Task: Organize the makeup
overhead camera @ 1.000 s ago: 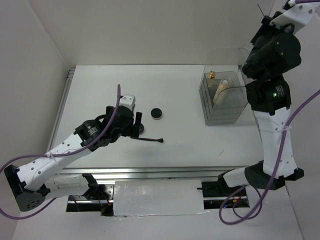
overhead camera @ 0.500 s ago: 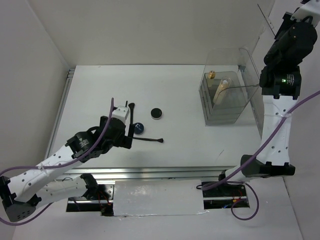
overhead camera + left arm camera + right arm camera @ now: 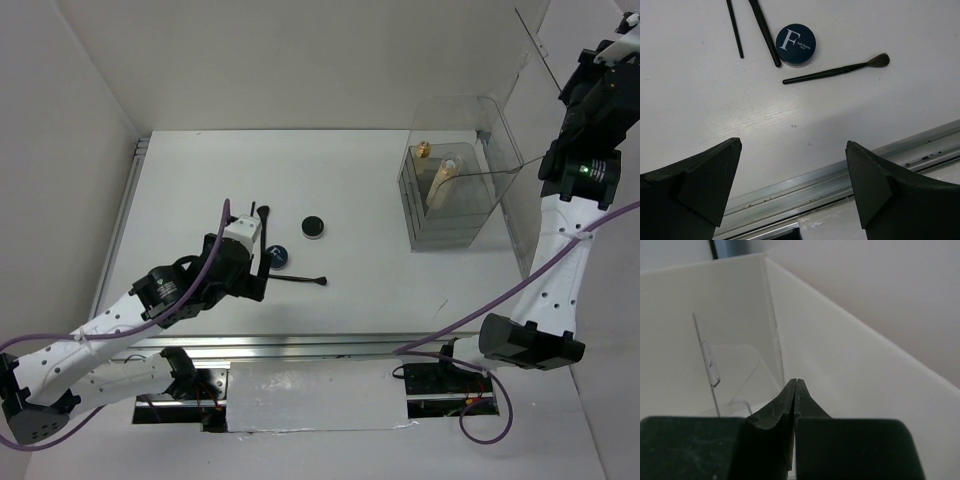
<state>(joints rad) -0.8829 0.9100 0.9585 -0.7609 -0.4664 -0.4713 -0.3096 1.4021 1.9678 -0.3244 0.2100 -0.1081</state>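
The dark-blue compact (image 3: 278, 256) lies on the white table; it shows in the left wrist view (image 3: 795, 45) with a white "F" on its lid. A black brush (image 3: 300, 279) (image 3: 835, 72) lies just in front of it. Two thin black brushes (image 3: 259, 215) (image 3: 765, 32) lie to its left. The round black compact (image 3: 314, 227) sits further back. A beige bottle and a gold-topped item stand inside the clear box (image 3: 470, 225). My left gripper (image 3: 258, 275) (image 3: 792, 145) is open and empty, above the table's near edge, in front of the brush. My right gripper (image 3: 796, 382) is shut and empty, raised high by the right wall.
A metal rail (image 3: 840, 175) runs along the table's near edge under my left gripper. The white walls close in the left, back and right sides. The clear box's open lid (image 3: 505, 150) (image 3: 735, 370) stands up next to my right arm (image 3: 560, 230).
My left gripper has pulled back toward the near edge, uncovering the blue compact. My right arm has come down a little and swung right, away from the clear box.
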